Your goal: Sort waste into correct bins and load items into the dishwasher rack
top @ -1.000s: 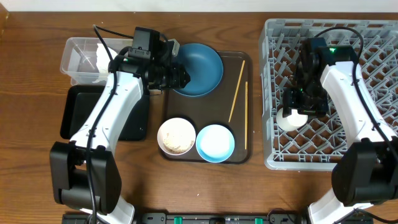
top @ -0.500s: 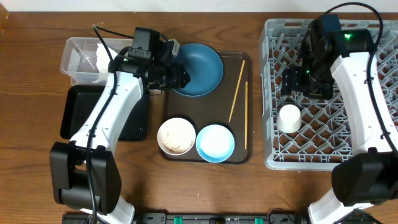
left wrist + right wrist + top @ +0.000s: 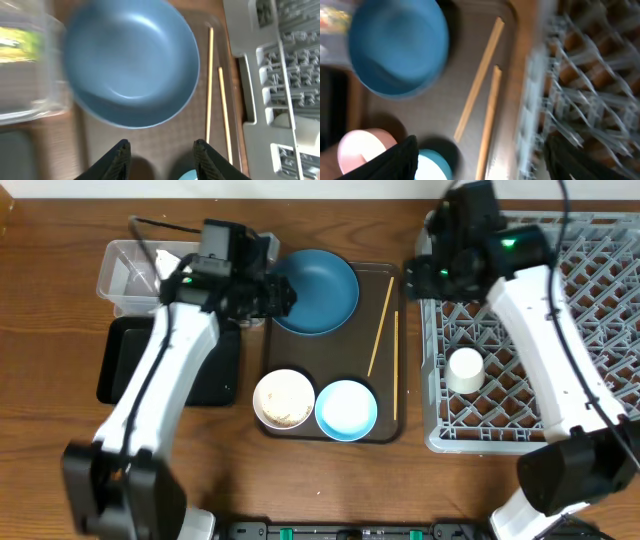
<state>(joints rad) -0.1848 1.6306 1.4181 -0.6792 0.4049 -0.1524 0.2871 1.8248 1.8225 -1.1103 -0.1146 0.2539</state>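
Chopsticks (image 3: 383, 330) lie side by side along the right side of the serving tray (image 3: 320, 355), beneath the right gripper (image 3: 480, 160), its fingers spread wide and empty. The left gripper (image 3: 162, 152), likewise parted, hovers over the tray beside the dark blue dish (image 3: 318, 290).

A brown wooden table (image 3: 50, 450) with lengthwise grain fills the overhead view, evenly lit and faintly glossy. A pale strip (image 3: 100, 188) shows beyond its far edge; a black rail (image 3: 300, 532) borders the near edge.

We see: dark blue dish (image 3: 315, 290), light blue bowl (image 3: 346, 409), white cup (image 3: 465, 369), grey lattice rack (image 3: 480, 442), black tray (image 3: 220, 375), brown tray (image 3: 345, 360).
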